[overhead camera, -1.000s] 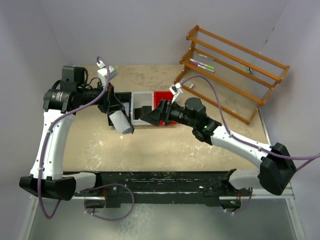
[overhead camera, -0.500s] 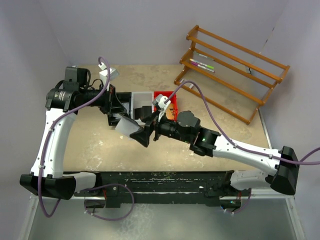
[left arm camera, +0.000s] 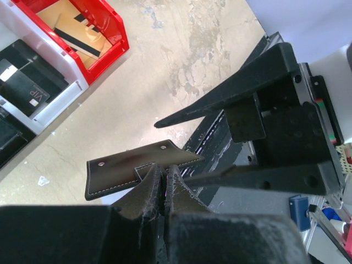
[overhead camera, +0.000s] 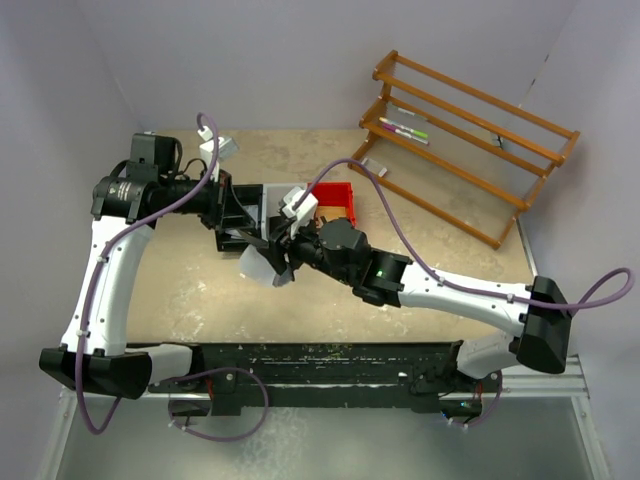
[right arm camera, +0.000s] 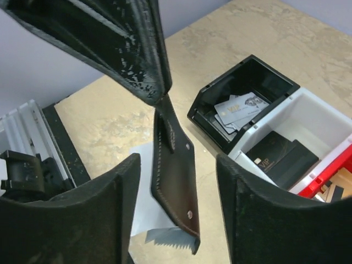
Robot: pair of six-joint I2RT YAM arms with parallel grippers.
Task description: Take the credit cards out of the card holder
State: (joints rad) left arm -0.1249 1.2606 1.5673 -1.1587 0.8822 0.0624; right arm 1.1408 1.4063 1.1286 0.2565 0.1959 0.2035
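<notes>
left claw (left arm camera: pixel 164 175) is clenched on the wallet (left arm camera: pixel 118 171), holding it in the air over the left-middle of the counter (overhead camera: pixel 200 290). right claw (right arm camera: pixel 176 165) is released, fingers spread either side of the hanging wallet, not touching it. grey cards (right arm camera: pixel 237 108) lie in the black tray (right arm camera: pixel 212 129) toward the far edge.

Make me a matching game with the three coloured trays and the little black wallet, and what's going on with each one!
Things:
1. black tray
2. white tray
3. red tray
4. card holder

Matches:
a. has black VIP cards inside
b. hangs pinched in the left gripper
c. has grey cards inside
d. has a tan striped card inside

Pairs: 1-c, 2-a, 3-d, 4-b.
</notes>
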